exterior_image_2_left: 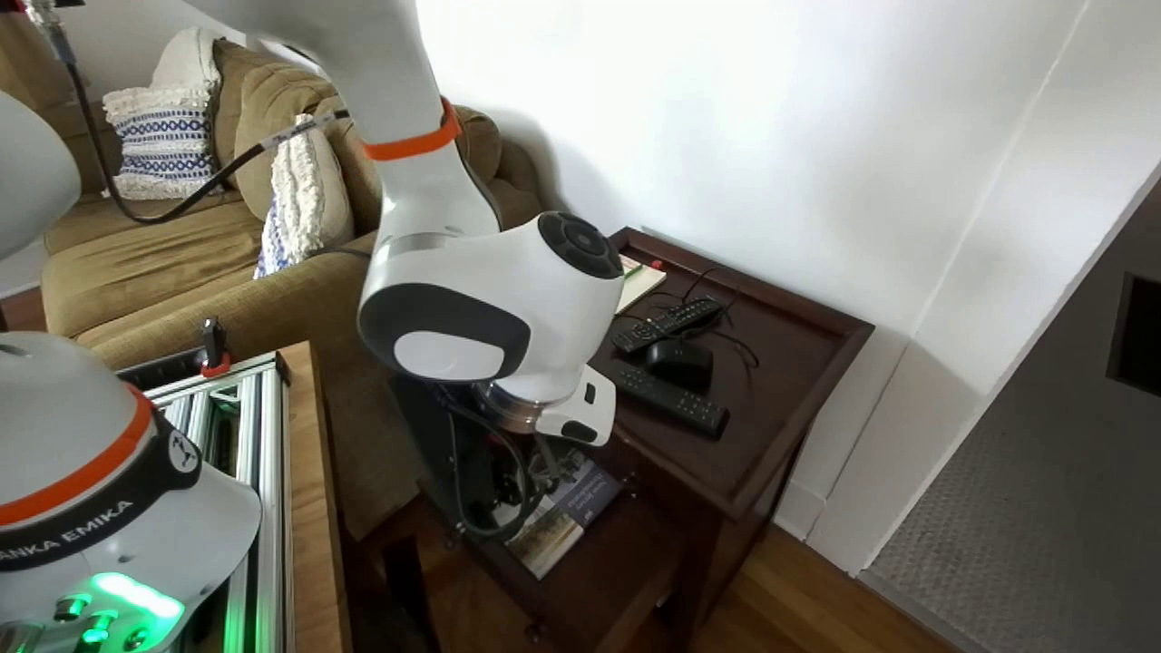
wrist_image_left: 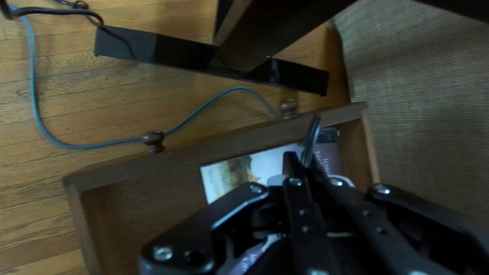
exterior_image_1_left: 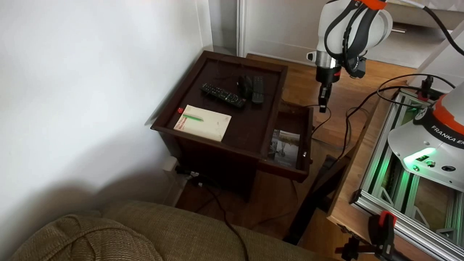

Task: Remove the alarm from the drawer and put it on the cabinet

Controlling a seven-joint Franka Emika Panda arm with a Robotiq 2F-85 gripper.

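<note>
In an exterior view, the alarm (exterior_image_1_left: pixel 245 87) rests on top of the cabinet (exterior_image_1_left: pixel 250 125), just beside a remote (exterior_image_1_left: pixel 258 90) and near the end of a second remote (exterior_image_1_left: pixel 223 95). The hand (exterior_image_1_left: pixel 322 107) is closed and hangs near the front of the pulled-out drawer (exterior_image_1_left: pixel 307 125), well apart from the alarm. Judged from this layout, the transfer appears incomplete.

In an exterior view, the alarm (exterior_image_2_left: pixel 680 365) presents a blocky dark casing between the remote and the second remote, with a thin cord (exterior_image_2_left: pixel 742 344) lying near it. The arm (exterior_image_2_left: pixel 490 281) hides most of the hand. Expected handling: light, rigid, and smooth enough to slip if pinched off-centre; treat any display face as fragile. Should a regrasp be required, descend from above and take two opposite side walls at mid-height; a remote on each side limits clearance.

In the wrist view, the closed hand points over the drawer and a magazine (wrist_image_left: pixel 229 177) inside it; the alarm does not appear. A dark strand (wrist_image_left: pixel 311 138) shows at the hand's tip; blur leaves it uncertain whether it is gripped. If it proves to be cord from the alarm, free it before retracting
</note>
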